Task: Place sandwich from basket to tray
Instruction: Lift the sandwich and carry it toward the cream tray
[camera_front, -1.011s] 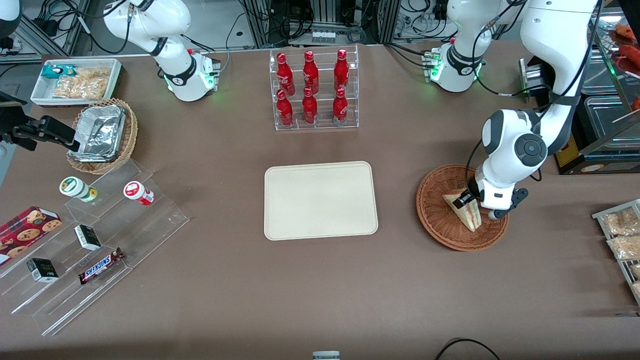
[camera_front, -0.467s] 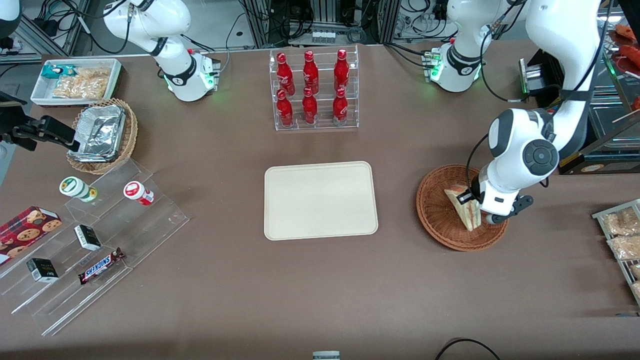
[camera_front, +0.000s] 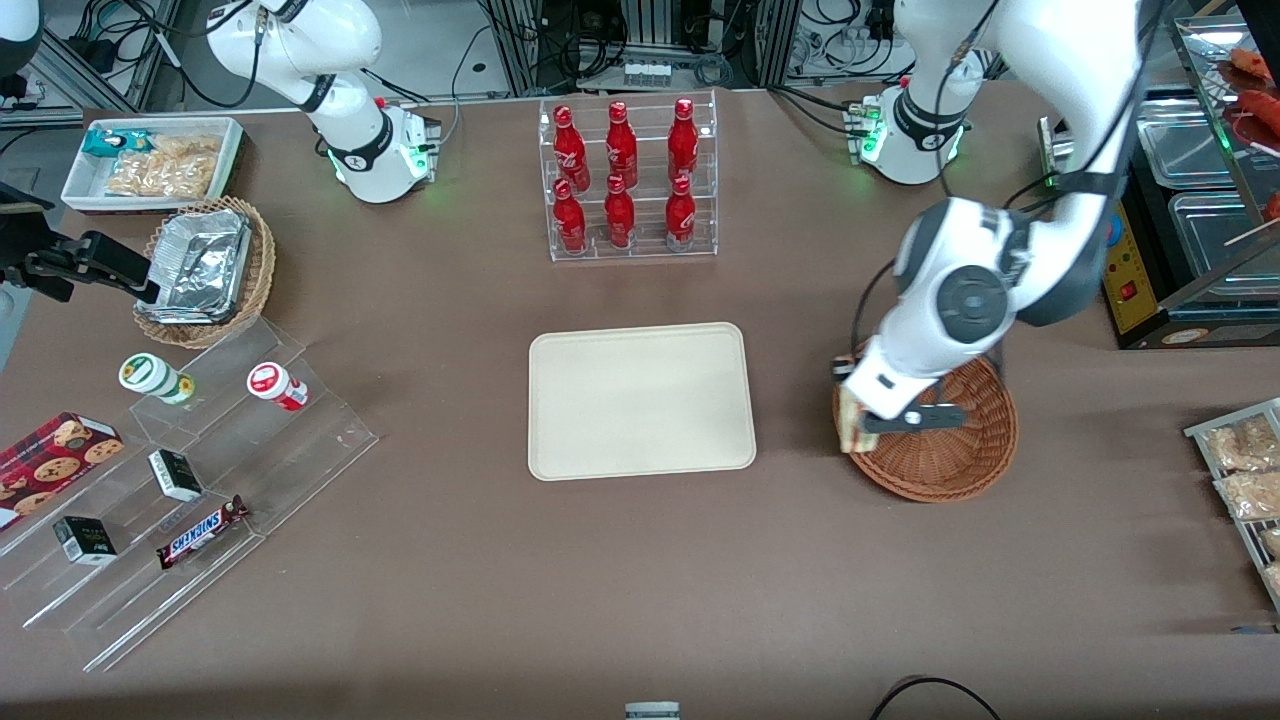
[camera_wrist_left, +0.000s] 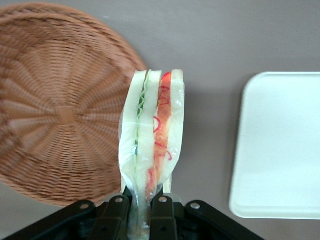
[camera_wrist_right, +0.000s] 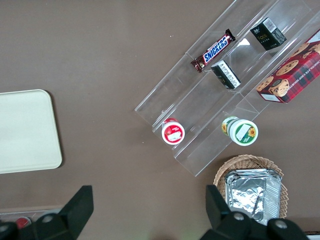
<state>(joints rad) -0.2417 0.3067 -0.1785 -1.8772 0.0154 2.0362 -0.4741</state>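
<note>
Front view, swept from the parked arm's end of the bench toward the working arm's.

Tray (camera_front: 641, 400) sits flat at bench centre, nothing on it. A rack of red bottles (camera_front: 625, 180) stands at its 12 o'clock, farther from the front camera, well apart from the tray.

Next over: sandwich (camera_front: 851, 421), lifted clear of the basket, hanging over the basket rim on the edge nearest the tray. Wrist view shows it held on edge, cut face toward the camera, red and green filling showing, with film wrap visible around it (camera_wrist_left: 152, 145).

Gripper (camera_front: 868, 412) is clamped on the sandwich at one end of the wedge; the fingers (camera_wrist_left: 162, 212) pinch that end only, and most of the wedge sticks out unsupported.

Basket (camera_front: 965, 450) is round and woven, with nothing left inside, partly under the arm. From the basket, the tray lies at about 9 o'clock with bare bench between them.

Stage, as judged: carry under way, set-down not yet done.

Risks from here:
- Soft bread in slick wrap, pinched at one end only. A quick swing could make it pivot or slide out over the bare bench.
- Squeezing harder would crush the layers.
- Releasing it while on edge may let it tip over and land on or across the low tray rim.
- Opening early would drop it short of the tray.
</note>
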